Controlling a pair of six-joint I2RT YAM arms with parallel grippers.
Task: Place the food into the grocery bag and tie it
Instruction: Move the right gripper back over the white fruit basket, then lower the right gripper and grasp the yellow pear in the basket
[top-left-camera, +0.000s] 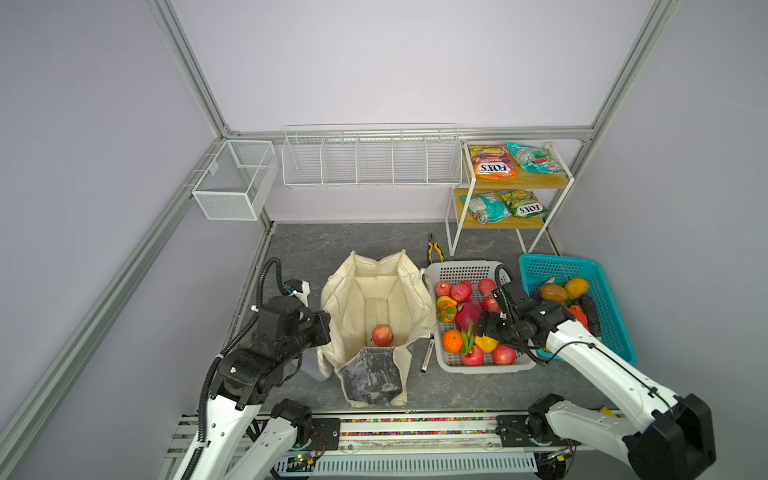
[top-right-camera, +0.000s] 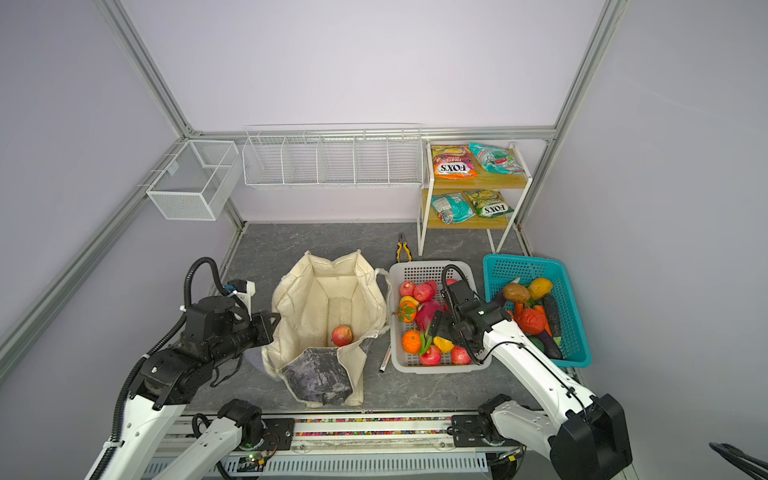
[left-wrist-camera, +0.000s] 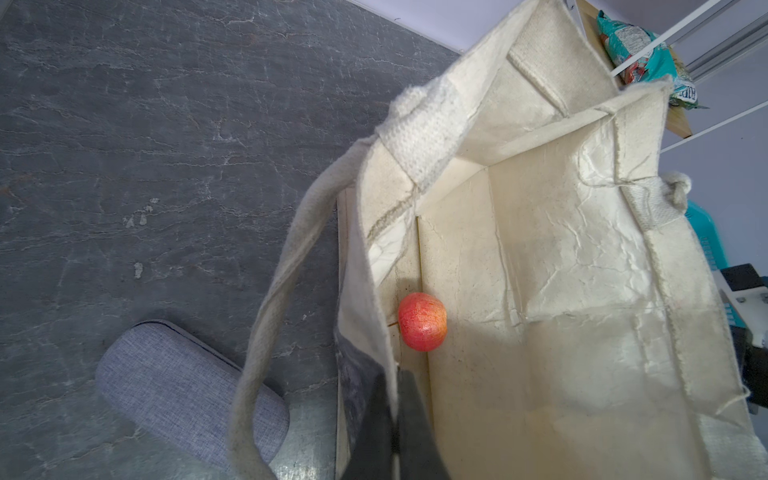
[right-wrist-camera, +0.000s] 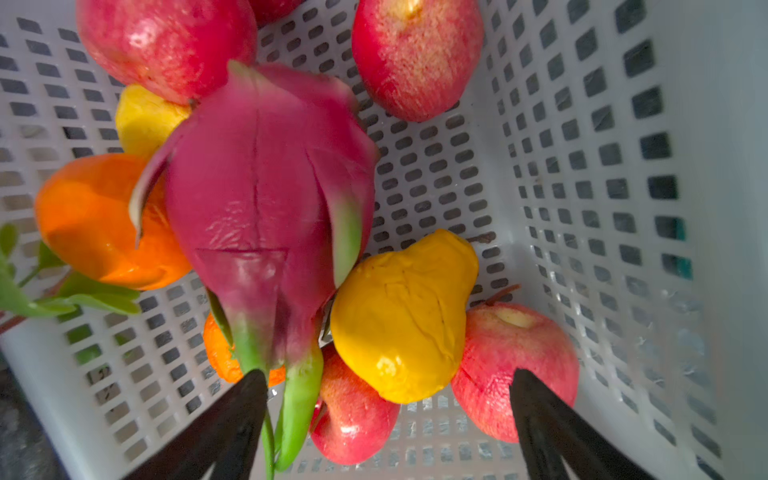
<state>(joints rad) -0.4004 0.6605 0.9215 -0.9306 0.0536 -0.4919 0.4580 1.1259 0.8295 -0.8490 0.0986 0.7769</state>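
Observation:
The cream grocery bag (top-left-camera: 345, 299) stands open mid-table with one red apple (top-left-camera: 382, 336) on its floor. My left gripper (left-wrist-camera: 397, 374) is shut on the bag's left wall (left-wrist-camera: 561, 249), pinching the fabric edge between its fingers. My right gripper (right-wrist-camera: 386, 374) hangs open over the white basket (right-wrist-camera: 602, 208), its fingers on either side of the yellow pear (right-wrist-camera: 403, 320) and red apples. The magenta dragon fruit (right-wrist-camera: 266, 199) and a leafy orange (right-wrist-camera: 95, 224) lie just beyond. In a top view the right gripper (top-left-camera: 484, 326) sits beside the dragon fruit (top-left-camera: 467, 313).
FOX'S packet (top-left-camera: 492, 162) and teal packet (top-left-camera: 536, 158) lie on the back-right shelf. A teal basket (top-left-camera: 557, 270) of vegetables stands right of the white basket (top-left-camera: 461, 272). Pliers (top-left-camera: 434, 249), a pen (top-left-camera: 427, 353) and a grey case (left-wrist-camera: 183, 386) lie around the bag.

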